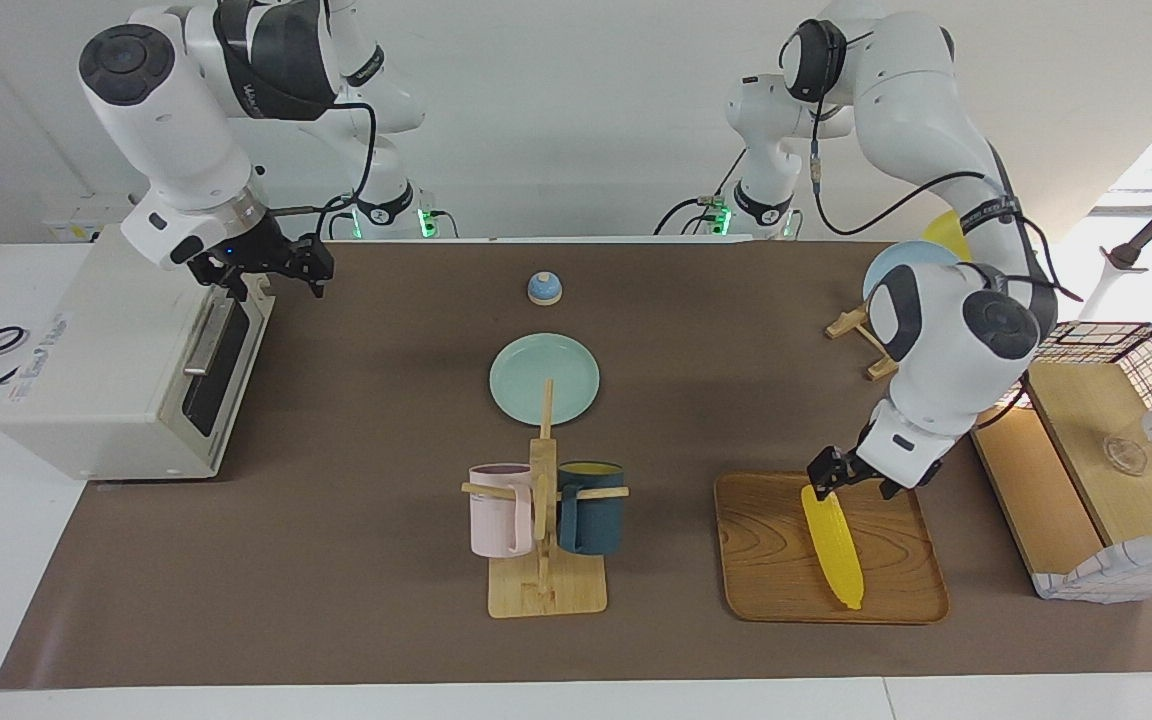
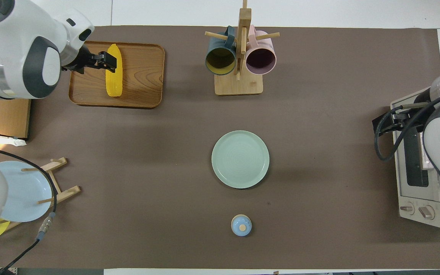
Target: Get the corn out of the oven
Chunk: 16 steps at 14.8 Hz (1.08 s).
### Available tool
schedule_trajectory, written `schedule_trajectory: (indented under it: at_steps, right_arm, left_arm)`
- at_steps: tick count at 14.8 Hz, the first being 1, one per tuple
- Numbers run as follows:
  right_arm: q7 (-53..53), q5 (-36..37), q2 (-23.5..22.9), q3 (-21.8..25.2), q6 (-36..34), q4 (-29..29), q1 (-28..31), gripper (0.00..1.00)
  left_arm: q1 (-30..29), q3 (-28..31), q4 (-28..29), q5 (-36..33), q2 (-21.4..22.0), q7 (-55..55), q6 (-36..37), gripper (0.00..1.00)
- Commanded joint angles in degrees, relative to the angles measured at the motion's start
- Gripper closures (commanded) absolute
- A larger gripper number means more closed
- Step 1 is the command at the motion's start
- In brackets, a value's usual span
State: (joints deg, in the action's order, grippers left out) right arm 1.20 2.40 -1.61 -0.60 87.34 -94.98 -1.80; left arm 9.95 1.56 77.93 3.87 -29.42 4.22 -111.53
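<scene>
The yellow corn (image 1: 833, 545) (image 2: 114, 71) lies flat on the wooden tray (image 1: 766, 570) (image 2: 143, 80) at the left arm's end of the table. My left gripper (image 1: 851, 478) (image 2: 103, 62) hangs open just above the cob, and holds nothing. The white oven (image 1: 106, 350) (image 2: 420, 179) stands at the right arm's end, its dark glass door shut. My right gripper (image 1: 271, 272) (image 2: 386, 124) hovers open over the door's top edge, toward the end farther from the robots, with nothing in it.
A mug rack (image 1: 546, 520) with a pink and a dark blue mug stands mid-table, a green plate (image 1: 544, 378) and a small blue knob (image 1: 544, 288) nearer the robots. A plate stand (image 1: 871, 335) and a wire-and-wood basket (image 1: 1106, 450) flank the tray.
</scene>
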Motion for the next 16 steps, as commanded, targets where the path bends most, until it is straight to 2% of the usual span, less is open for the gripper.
schedule_trajectory:
  at_steps: [1, 5, 9, 12, 16]
  right_arm:
    - [-0.6, -1.2, -0.1, -0.5, -1.1, 0.8, 0.7, 0.0]
    - [-0.6, -1.2, -0.1, -0.5, -1.1, 0.8, 0.7, 0.0]
    - [-0.6, -1.2, -0.1, -0.5, -1.1, 0.8, 0.8, 0.0]
    - [-0.6, -1.2, -0.1, -0.4, -1.1, 0.8, 0.7, 0.0]
    - [-0.6, -1.2, -0.1, -0.5, -1.1, 0.8, 0.8, 0.0]
  left_arm:
    - [-1.8, -0.3, 3.3, -1.2, 8.0, 0.5, 8.4, 0.0]
    - [-2.3, -0.2, 4.5, -1.3, 14.6, 0.3, 17.8, 0.0]
    - [-3.1, -0.2, 13.5, -1.3, 25.1, 0.3, 18.5, 0.0]
    - [-2.5, -0.2, 20.7, -1.2, 31.3, 0.8, 18.5, 0.0]
    - [-2.1, -0.3, 24.9, -1.3, 33.9, 1.2, 18.5, 0.0]
